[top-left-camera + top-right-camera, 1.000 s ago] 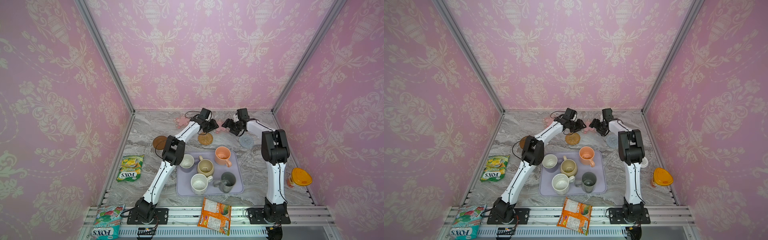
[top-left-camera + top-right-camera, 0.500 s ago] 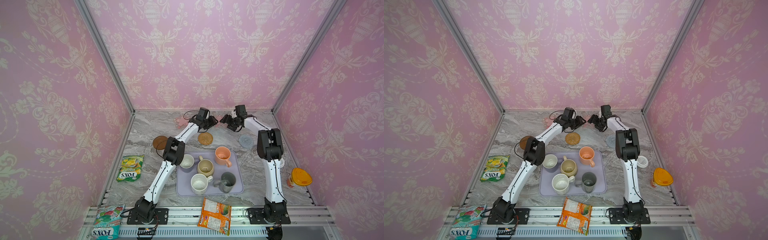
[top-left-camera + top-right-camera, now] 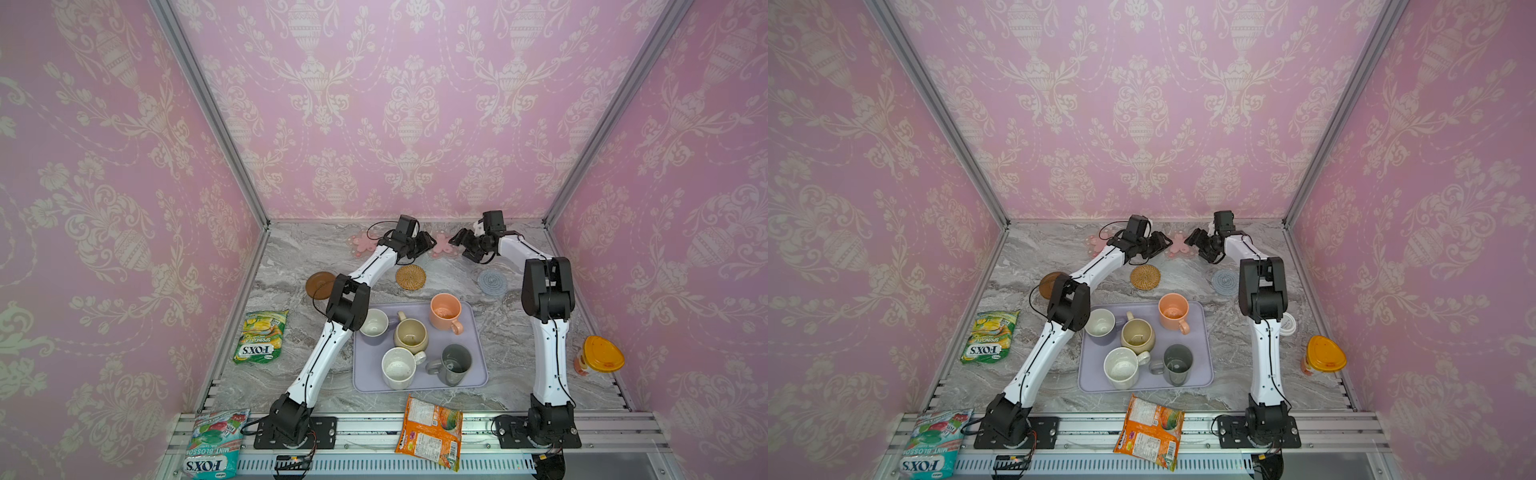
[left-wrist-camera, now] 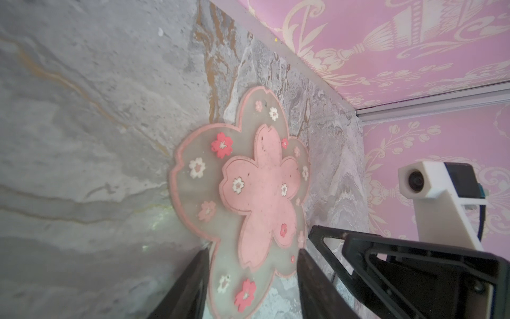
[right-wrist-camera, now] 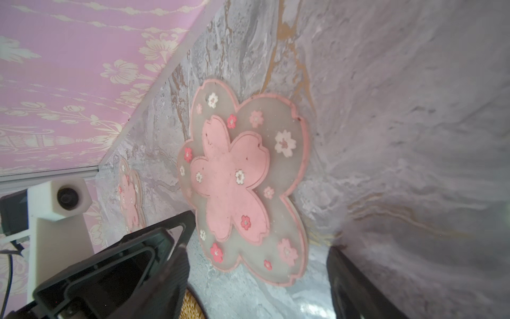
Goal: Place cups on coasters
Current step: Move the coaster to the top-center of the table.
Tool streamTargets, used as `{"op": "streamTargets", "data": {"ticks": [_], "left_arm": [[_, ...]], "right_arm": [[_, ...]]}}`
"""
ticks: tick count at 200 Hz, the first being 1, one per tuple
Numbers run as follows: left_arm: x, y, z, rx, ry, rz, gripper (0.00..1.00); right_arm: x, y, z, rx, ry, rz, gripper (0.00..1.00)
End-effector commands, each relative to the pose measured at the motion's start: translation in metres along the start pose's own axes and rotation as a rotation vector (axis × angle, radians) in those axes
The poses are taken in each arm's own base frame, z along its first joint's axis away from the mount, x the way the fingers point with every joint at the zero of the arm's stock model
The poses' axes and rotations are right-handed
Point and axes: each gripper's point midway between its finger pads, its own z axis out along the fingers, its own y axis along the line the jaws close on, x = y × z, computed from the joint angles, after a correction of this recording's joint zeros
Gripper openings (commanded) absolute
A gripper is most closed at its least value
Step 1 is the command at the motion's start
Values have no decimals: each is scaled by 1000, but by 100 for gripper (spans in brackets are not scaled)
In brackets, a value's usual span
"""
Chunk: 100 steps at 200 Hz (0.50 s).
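Both grippers have shifted back toward the rear wall since a second ago. They now sit on either side of one pink flower-shaped coaster (image 3: 441, 249), tips facing each other. We see the left gripper (image 3: 429, 242) with jaws spread. In the left wrist view its fingers (image 4: 190, 287) straddle one petal of that coaster; whether they touch it we cannot tell. We see the right gripper (image 3: 459, 247) spread wider, with the same coaster ahead of its jaws and nothing held. That coaster lies flat on the grey marble-pattern tabletop (image 3: 291, 257) near the back wall.

Other mats:
- second pink flower-shaped coaster (image 3: 365, 243), just behind the left arm
- woven rattan disc (image 3: 411, 277)
- dark brown wooden disc (image 3: 316, 283)
- grey-blue disc (image 3: 492, 281)

We see no cup moved. All five stand upright on the large lavender rectangular tray (image 3: 478, 328), apart from every mat:
- lavender ceramic mug with white inside (image 3: 374, 322)
- rounded beige mug (image 3: 410, 334)
- peach-orange mug (image 3: 445, 311)
- speckled white mug (image 3: 398, 368)
- dark grey mug (image 3: 455, 363)
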Motion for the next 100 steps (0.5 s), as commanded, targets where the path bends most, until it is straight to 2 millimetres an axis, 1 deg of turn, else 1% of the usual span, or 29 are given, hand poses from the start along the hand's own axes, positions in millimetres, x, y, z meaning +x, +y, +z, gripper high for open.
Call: {"op": "streamTargets", "data": {"ticks": [1, 33, 71, 100], "left_arm": [[35, 43, 22, -102, 66, -64, 54], [39, 34, 29, -78, 47, -81, 54], [41, 31, 36, -74, 17, -107, 54], [33, 32, 35, -83, -23, -113, 54]], "right_arm": [[21, -32, 20, 75, 84, 55, 80], [15, -28, 26, 57, 83, 57, 80], [8, -24, 32, 33, 75, 69, 80], [4, -23, 34, 30, 69, 69, 80]]}}
